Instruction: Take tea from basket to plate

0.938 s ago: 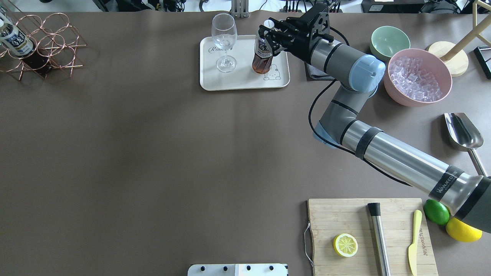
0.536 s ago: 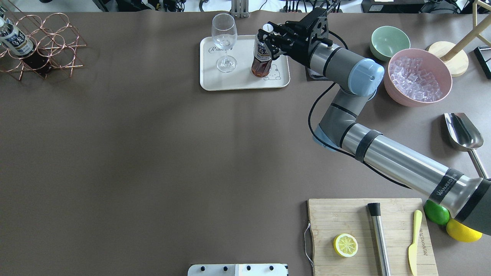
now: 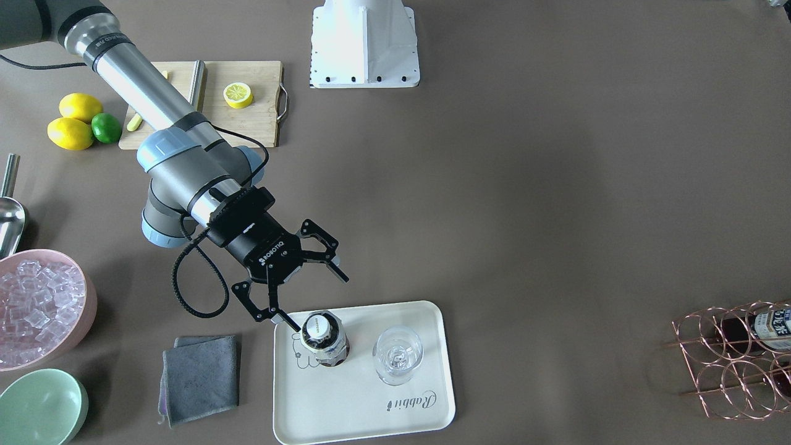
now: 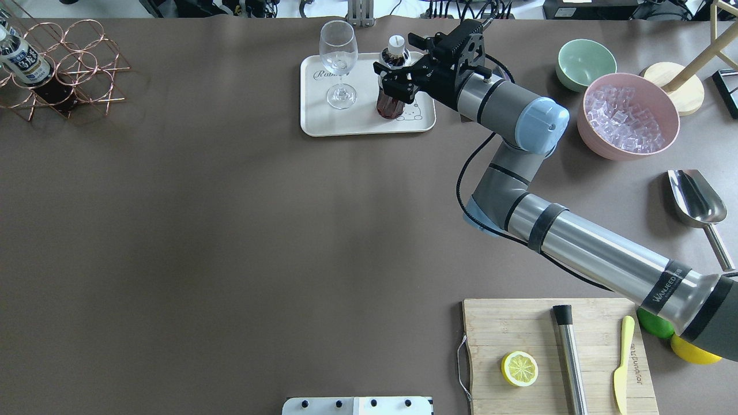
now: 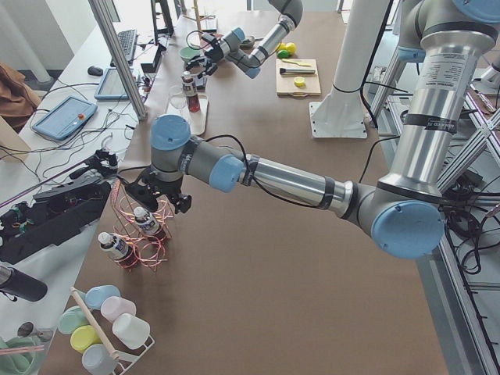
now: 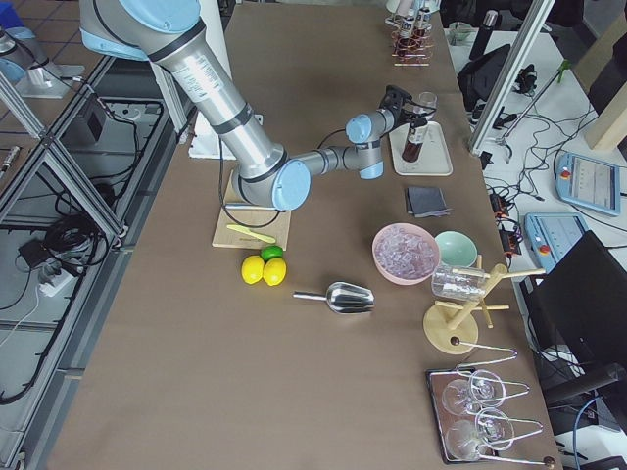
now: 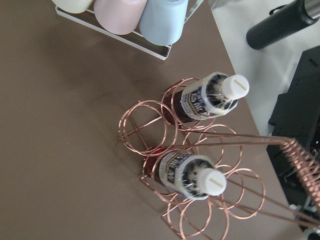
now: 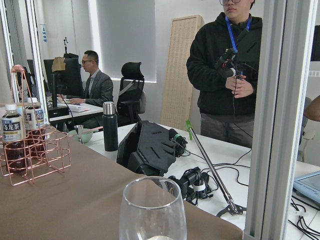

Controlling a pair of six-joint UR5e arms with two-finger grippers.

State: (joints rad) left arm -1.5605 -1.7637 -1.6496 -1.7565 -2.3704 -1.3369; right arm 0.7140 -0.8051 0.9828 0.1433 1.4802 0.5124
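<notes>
A tea bottle (image 3: 324, 337) with a white cap stands upright on the cream plate (image 3: 358, 408), next to the bear drawing; it also shows in the overhead view (image 4: 392, 98) on the plate (image 4: 323, 121). My right gripper (image 3: 309, 296) is open, jaws spread wide, just on the robot side of the bottle and apart from it (image 4: 400, 66). The copper wire basket (image 7: 150, 135) holds two more tea bottles (image 7: 205, 97); it stands at the table's far left (image 4: 69, 69). My left gripper (image 5: 160, 191) hovers over the basket; it is open.
A clear stemmed glass (image 3: 397, 353) stands on the plate beside the bottle. A grey cloth (image 3: 201, 377), a pink bowl of ice (image 3: 37, 309) and a mint-green bowl (image 3: 40, 405) lie near the right arm. A cutting board (image 4: 553, 351) is near the robot.
My right gripper has opened and let go of the tea bottle, which now stands on the plate. The gripper has drawn back slightly toward the robot.
</notes>
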